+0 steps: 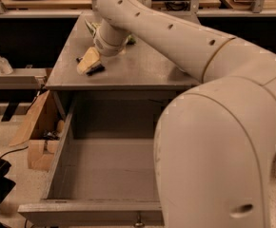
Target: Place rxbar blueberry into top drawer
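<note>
Gripper [88, 61] down at the front-left part of the table top [142, 68], at the end of the arm [209, 80] that reaches in from the right and fills much of the view.

Rxbar blueberry [97, 70] lies flat on the table right under the gripper, mostly covered by it. Only dark slivers show: one end poking out at the gripper's front-right, a smaller bit at its back-left. From those two ends, the long axis looks to run diagonally, back-left to front-right, skewed to the table edge.

Gripper state — cannot tell whether it is apart or clamped on the bar; it sits on top of the wrapper and hides the contact.

Top drawer [62, 151] pulled fully out below the table, knob [139, 219] at the middle of its front.
</note>
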Controlling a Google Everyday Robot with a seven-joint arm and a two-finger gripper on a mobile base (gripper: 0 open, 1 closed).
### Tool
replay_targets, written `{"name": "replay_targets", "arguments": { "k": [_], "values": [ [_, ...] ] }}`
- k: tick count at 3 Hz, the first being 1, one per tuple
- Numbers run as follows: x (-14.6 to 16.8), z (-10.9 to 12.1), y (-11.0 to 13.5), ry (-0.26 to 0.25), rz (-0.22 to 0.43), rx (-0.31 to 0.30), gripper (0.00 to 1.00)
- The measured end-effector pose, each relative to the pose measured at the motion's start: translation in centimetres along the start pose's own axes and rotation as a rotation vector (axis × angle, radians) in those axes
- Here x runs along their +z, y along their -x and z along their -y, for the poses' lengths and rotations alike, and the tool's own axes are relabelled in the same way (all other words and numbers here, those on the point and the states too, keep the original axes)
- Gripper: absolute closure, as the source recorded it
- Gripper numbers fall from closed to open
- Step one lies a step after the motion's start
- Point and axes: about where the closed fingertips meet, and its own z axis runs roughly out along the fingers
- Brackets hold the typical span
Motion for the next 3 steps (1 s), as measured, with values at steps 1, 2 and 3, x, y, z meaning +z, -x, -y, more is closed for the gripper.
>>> {"name": "replay_targets", "arguments": {
  "k": [1,2,3],
  "values": [
    [2.0,1.0,0.5,-0.026,-0.038,0.029,0.0],
    [3.7,1.6,1.4,-0.044,-0.056,0.051,0.26],
    [3.7,1.6,1.7,-0.043,-0.057,0.054,0.5]
  ]
}}
